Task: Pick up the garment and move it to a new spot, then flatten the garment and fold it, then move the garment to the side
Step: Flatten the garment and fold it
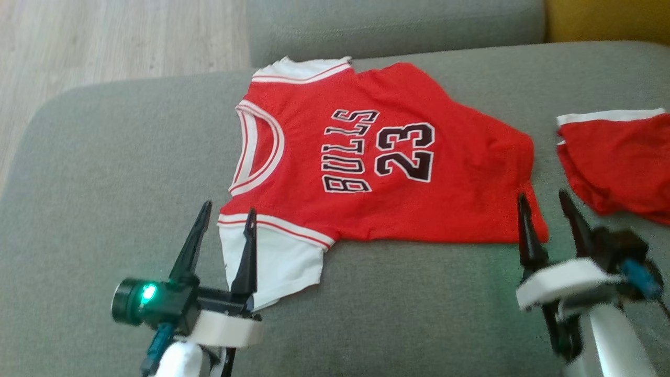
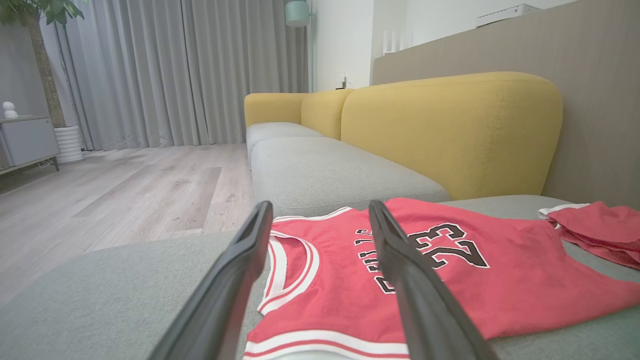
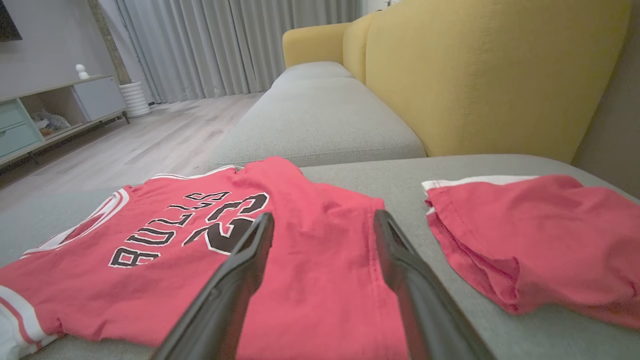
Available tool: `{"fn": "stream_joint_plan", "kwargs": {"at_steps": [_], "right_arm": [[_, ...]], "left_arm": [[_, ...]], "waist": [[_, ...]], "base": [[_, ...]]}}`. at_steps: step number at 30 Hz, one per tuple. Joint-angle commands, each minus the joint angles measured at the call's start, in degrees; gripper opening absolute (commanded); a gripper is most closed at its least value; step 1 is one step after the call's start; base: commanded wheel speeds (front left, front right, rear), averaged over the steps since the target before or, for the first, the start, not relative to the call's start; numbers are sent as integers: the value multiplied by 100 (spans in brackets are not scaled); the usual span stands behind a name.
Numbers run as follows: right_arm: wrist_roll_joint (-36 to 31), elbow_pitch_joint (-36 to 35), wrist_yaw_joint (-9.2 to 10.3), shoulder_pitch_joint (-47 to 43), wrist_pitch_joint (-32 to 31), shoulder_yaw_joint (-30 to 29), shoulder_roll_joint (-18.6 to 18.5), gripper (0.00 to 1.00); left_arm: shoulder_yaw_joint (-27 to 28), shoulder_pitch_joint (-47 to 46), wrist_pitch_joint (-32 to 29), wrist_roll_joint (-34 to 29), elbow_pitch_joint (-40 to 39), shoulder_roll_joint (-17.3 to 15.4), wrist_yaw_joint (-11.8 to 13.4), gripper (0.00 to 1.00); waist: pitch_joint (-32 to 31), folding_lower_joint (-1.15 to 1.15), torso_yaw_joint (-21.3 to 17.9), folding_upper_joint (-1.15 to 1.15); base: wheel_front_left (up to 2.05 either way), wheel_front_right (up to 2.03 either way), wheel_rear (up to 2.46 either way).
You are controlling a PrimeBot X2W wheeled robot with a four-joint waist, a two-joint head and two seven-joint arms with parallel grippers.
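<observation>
1. We see a grey sofa seat (image 1: 104, 157) with a yellow backrest (image 2: 450, 130) behind it.
2. Red shorts (image 1: 612, 157) with a white band lie on its right side.
3. We see a pale wood floor (image 2: 125, 200), grey curtains (image 2: 175, 70) and a low cabinet (image 3: 100, 97).

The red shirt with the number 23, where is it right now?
In the head view the red shirt lies spread on the grey sofa seat, mid-picture, with a second red garment apart on the robot's right.
</observation>
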State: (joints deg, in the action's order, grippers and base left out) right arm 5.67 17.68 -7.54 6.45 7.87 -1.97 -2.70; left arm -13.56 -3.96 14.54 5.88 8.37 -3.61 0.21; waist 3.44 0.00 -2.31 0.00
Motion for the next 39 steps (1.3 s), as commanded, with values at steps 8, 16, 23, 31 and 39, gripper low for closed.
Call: {"fn": "stream_joint_plan", "kwargs": {"at_steps": [8,16,23,31,39], "right_arm": [[-742,259,5,1847,-772,-144,-170,100],[-843,1862,5,3295,-1672,-507,-778,100],[-780,3350,5,4088,-2160,42,-1345,100],[-322,4360,5,4438,-2484,1173,-1625,100],[336,4242,5,4771,-1688,1907,-1866,0]], "left_arm": [[-135,-809,46,-171,-241,49,-144,100],[-391,-1241,46,-125,-74,66,-199,100],[-596,-1455,46,28,-13,71,-125,100],[-685,-1491,46,94,19,72,-43,100],[-629,-1489,46,88,47,73,-28,100]], "waist": [[775,0,414,0],[1326,0,827,0],[1594,0,1113,0],[1611,0,1154,0],[1500,0,1044,0]], "base": [[0,0,0],[0,0,0],[0,0,0],[0,0,0],[0,0,0]]}}
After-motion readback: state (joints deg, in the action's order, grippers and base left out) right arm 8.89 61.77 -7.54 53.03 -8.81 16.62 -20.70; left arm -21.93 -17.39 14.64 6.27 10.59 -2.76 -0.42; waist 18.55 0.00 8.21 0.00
